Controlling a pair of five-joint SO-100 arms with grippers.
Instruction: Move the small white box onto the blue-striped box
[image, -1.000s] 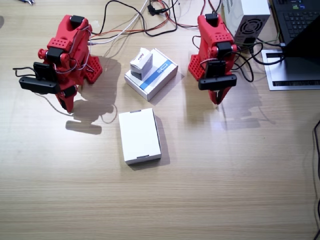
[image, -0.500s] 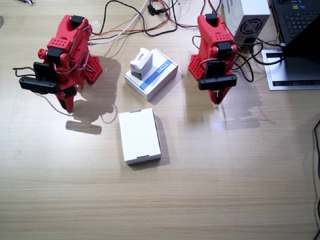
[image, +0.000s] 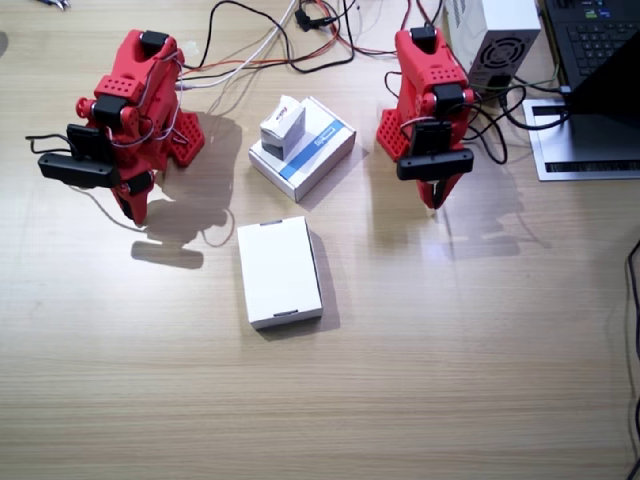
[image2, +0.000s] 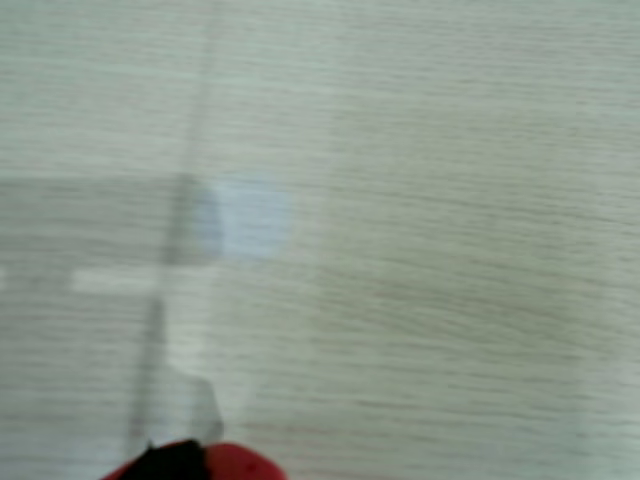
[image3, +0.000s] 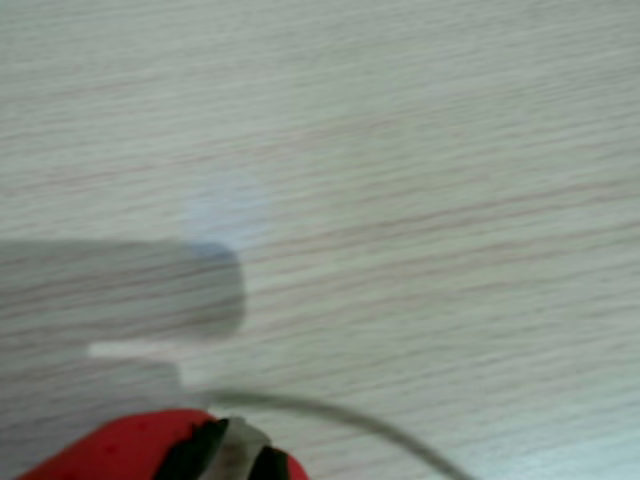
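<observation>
Wood-grain counter (image: 450, 380) was cluttered at the far edge with cables (image: 270, 45), a grey power unit (image: 497, 40) and a laptop (image: 600, 40) at far right. Nothing had changed over the last second: both arms and all boxes sat exactly where they were in the earlier frames. I read that as the task being finished and the rig idle, not mid-move.

Small white box (image: 283, 125) was resting on top of the blue-striped box (image: 318, 152), toward its far-left end, tilted a bit, red logo up. Plain white flat box (image: 280, 271) lay apart on the near side, untouched.

Right hand (image: 132, 203) pointed down at the counter, left of the boxes, well clear of them, holding nothing. Its jaws looked closed or nearly so, but from overhead I couldn't tell for sure. Left hand (image: 436, 197) hung tip-down to the right of the striped box, also clear of it and empty; fingers appeared drawn together to a point.

Both wrist views were blurred: bare wood grain, shadow, and only a red sliver of a hand (image2: 190, 465) at the bottom edge; a thin cable (image3: 340, 420) crossed one. No object at either set of jaws.
</observation>
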